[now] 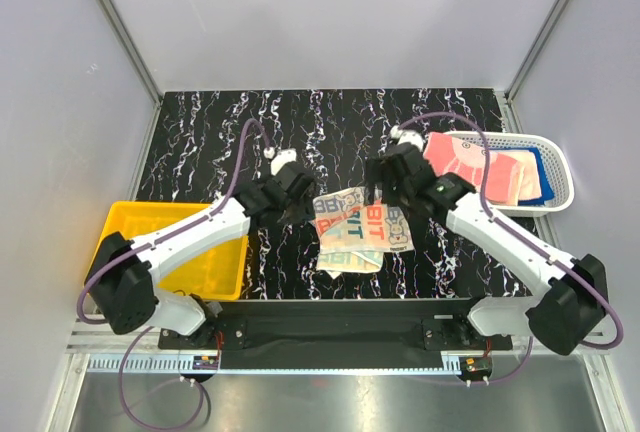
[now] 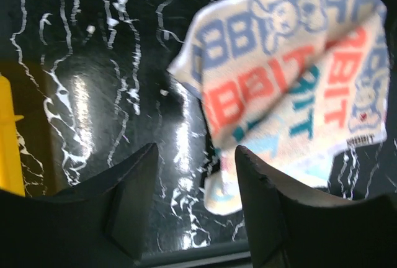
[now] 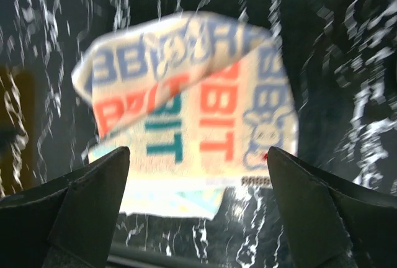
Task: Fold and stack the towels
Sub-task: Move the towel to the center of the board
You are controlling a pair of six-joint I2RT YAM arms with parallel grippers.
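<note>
A beige towel [image 1: 360, 230] with big orange, teal and blue letters lies crumpled on the black marbled table, one flap folded over itself. It fills the upper right of the left wrist view [image 2: 291, 75] and the middle of the right wrist view [image 3: 205, 113]. My left gripper [image 1: 298, 202] hovers just left of it, open, with only table between its fingers [image 2: 124, 200]. My right gripper [image 1: 385, 187] hangs over the towel's far right corner, wide open and holding nothing [image 3: 198, 156]. More towels lie in the white basket: salmon-pink [image 1: 455, 157], pale pink [image 1: 510, 177] and blue [image 1: 538, 167].
The white mesh basket [image 1: 565, 177] stands at the right edge of the table. A yellow plastic bin [image 1: 120, 214] sits at the left, under the left arm. Grey walls close in the table at the back and on both sides.
</note>
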